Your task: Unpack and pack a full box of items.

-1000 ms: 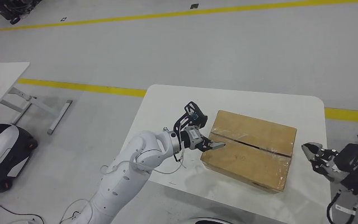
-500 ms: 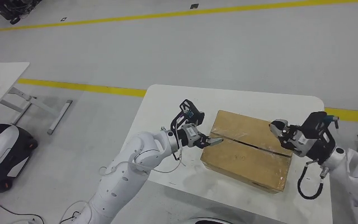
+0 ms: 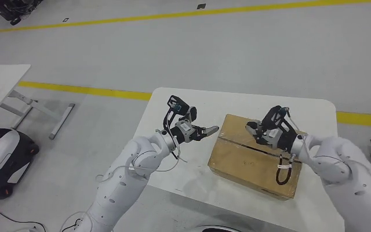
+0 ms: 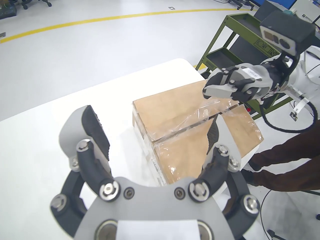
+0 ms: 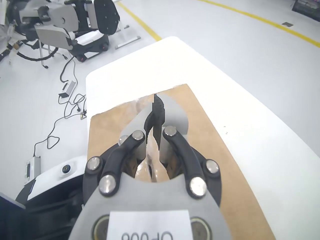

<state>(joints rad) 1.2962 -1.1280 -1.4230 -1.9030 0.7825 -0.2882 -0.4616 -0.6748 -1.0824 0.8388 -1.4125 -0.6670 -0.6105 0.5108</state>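
right gripper (image 3: 253, 127) swung in over box (image 3: 255, 162) (fingers together) | left gripper (image 3: 208, 131) pulled back, fingers apart

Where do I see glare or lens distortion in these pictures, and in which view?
Left wrist view: the yellow floor line bends into an arc, and the clear tape on the box glints. Right wrist view: the white table washes out beyond the box. Top view: floor lines stay straight, light even.
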